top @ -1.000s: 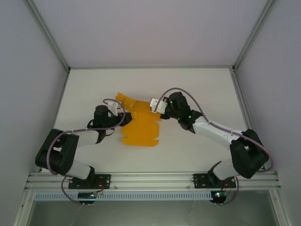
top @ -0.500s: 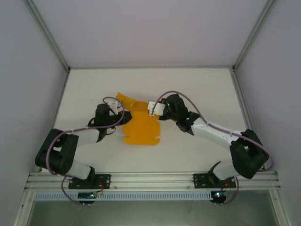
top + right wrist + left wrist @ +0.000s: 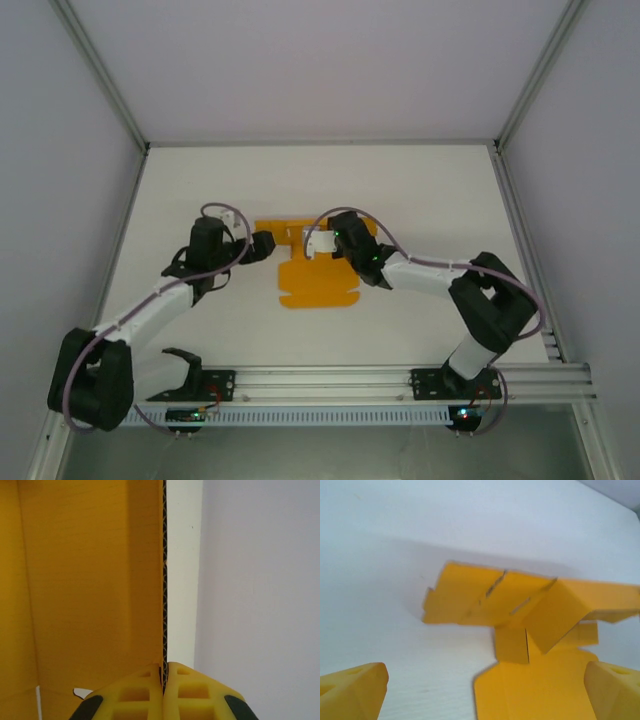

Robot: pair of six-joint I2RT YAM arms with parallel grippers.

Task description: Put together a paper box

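Paper box (image 3: 320, 285) lies unfolded near the middle of the white worktop (image 3: 430, 190), its broad flat panel toward the near edge and a narrower strip of flaps along its far side. Bare worktop surrounds it, with wide open room toward the far edge and both side edges, and a narrower band before the near edge. The right tool (image 3: 163, 674) reaches in from the right, pads pressed together on the thin corrugated edge of one flap, which stands raised in the right wrist view. The left tool (image 3: 265, 246) sits just beside the left end of the far strip, its yellow fingers (image 3: 351, 690) spread wide and holding nothing. In the left wrist view the slotted flaps lie ahead of that tool, one panel is folded up at an angle, and a corner of the flat panel lies between the spread fingers.
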